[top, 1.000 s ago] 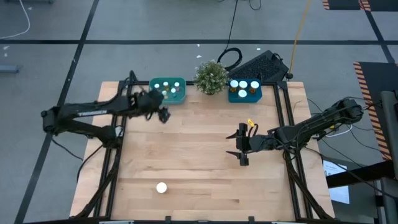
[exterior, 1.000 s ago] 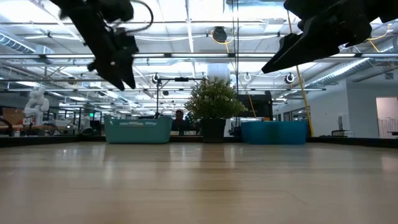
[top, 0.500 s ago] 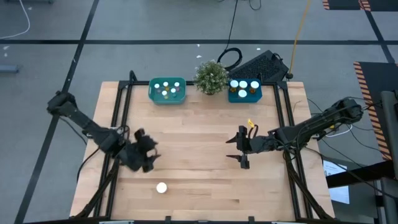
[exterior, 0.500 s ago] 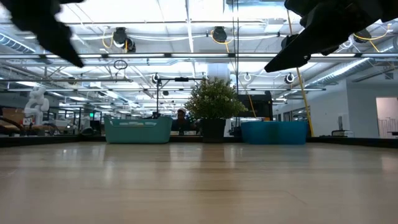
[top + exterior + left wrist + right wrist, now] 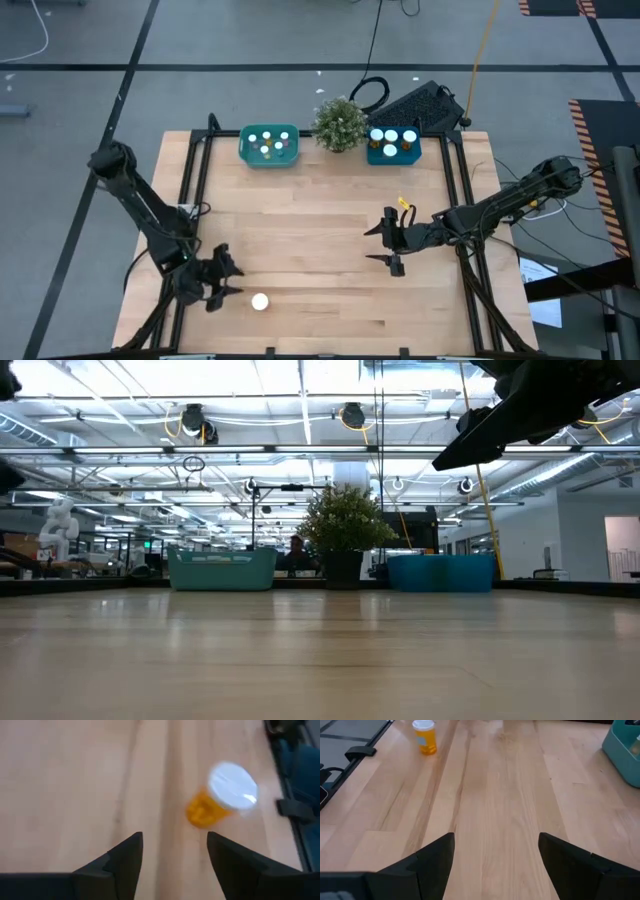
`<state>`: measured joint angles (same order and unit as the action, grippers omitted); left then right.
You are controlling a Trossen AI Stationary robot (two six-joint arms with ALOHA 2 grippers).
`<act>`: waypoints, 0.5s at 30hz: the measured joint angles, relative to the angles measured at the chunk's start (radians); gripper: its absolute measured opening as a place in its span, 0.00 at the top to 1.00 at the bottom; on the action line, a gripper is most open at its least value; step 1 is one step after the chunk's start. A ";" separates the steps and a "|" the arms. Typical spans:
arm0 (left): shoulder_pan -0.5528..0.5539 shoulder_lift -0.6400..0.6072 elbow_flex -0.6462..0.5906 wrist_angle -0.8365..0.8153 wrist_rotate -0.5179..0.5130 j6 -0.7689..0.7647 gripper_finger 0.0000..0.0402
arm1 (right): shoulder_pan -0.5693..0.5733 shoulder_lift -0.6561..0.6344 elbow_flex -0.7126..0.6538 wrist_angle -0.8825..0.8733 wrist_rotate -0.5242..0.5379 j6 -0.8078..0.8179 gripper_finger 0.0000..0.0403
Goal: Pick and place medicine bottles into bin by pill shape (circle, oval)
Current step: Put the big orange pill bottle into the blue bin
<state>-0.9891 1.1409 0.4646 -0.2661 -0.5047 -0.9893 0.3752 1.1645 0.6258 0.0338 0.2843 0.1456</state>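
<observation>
Left gripper (image 5: 222, 285), fingers spread, empty, beside a round-capped amber bottle (image 5: 260, 301); right gripper (image 5: 381, 244) likewise spread.

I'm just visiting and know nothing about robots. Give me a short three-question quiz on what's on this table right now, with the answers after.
1. True or false: one medicine bottle stands alone on the table, outside both bins.
2. Which gripper is nearest that bottle? A) the left gripper B) the right gripper C) neither, both hang over the bins
3. Fill in: between the green bin and the blue bin stands a potted ____.

Key
1. True. It is upright near the table's front edge, with a white cap and an amber body.
2. A. The left gripper is open just beside it; the right gripper is open over mid-table.
3. plant.
</observation>
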 joint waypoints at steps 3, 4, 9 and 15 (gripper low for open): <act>-0.029 0.088 -0.032 0.138 0.000 0.012 0.47 | 0.000 0.000 0.000 0.000 0.000 0.000 0.30; -0.036 0.128 -0.035 0.165 0.000 0.011 0.48 | 0.000 0.000 0.000 0.000 0.000 0.000 0.30; -0.076 0.307 -0.035 0.278 -0.001 -0.047 0.44 | 0.000 0.000 0.000 0.000 0.001 0.024 0.30; -0.131 0.453 -0.032 0.476 -0.145 -0.044 0.29 | 0.000 0.000 -0.057 0.128 0.002 0.026 0.30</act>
<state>-1.1199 1.5939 0.4330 0.2102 -0.6499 -1.0334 0.3752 1.1645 0.5688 0.1614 0.2863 0.1715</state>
